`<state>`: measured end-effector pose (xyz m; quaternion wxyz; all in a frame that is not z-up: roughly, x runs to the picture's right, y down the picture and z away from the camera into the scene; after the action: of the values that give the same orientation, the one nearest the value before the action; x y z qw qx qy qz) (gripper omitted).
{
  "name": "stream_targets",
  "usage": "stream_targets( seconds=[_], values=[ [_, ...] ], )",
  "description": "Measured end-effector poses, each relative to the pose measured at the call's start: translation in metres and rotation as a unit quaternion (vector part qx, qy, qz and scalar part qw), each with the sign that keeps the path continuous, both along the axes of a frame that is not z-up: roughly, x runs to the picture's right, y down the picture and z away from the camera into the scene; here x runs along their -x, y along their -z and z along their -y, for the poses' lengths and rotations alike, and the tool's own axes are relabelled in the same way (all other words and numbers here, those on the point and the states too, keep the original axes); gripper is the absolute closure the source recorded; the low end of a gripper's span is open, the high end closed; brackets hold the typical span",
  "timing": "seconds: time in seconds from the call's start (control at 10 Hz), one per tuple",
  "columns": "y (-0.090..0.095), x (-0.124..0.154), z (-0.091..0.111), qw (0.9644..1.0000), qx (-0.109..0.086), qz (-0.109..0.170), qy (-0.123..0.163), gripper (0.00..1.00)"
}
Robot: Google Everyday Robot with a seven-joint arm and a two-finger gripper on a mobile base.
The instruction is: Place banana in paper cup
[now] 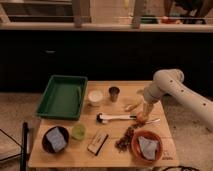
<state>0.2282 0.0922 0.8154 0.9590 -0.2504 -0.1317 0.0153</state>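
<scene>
The banana [132, 106] is small and pale yellow and lies on the wooden table [75, 160], right of the dark metallic cup [114, 93]. The paper cup [95, 96] is white with a cream inside and stands upright left of that cup, beside the green tray [62, 96]. My gripper [146, 112] hangs down from the white arm that comes in from the right. It is just right of the banana and above a round orange-tan fruit [141, 119]. The banana lies apart from the paper cup.
A white-handled tool [117, 118] lies across the table's middle. A light green cup [78, 131], a dark bowl [55, 139], a small flat box [98, 142], a brown pile [125, 139] and an orange bowl [146, 146] stand along the front.
</scene>
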Motion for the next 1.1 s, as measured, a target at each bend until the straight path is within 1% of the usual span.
stream_targets(
  seconds=[0.1,0.4,0.7,0.9,1.1],
  values=[
    [-0.002,0.001,0.005,0.9999,-0.013,0.007,0.000,0.20],
    [-0.007,0.009,0.014,0.9994,-0.030,0.018,0.003,0.20],
    [-0.015,0.015,0.019,0.9987,-0.044,0.025,0.006,0.20],
    [-0.020,0.016,0.022,0.9982,-0.052,0.028,0.001,0.20],
    [-0.029,0.015,0.026,0.9978,-0.057,0.033,-0.007,0.20]
  ],
)
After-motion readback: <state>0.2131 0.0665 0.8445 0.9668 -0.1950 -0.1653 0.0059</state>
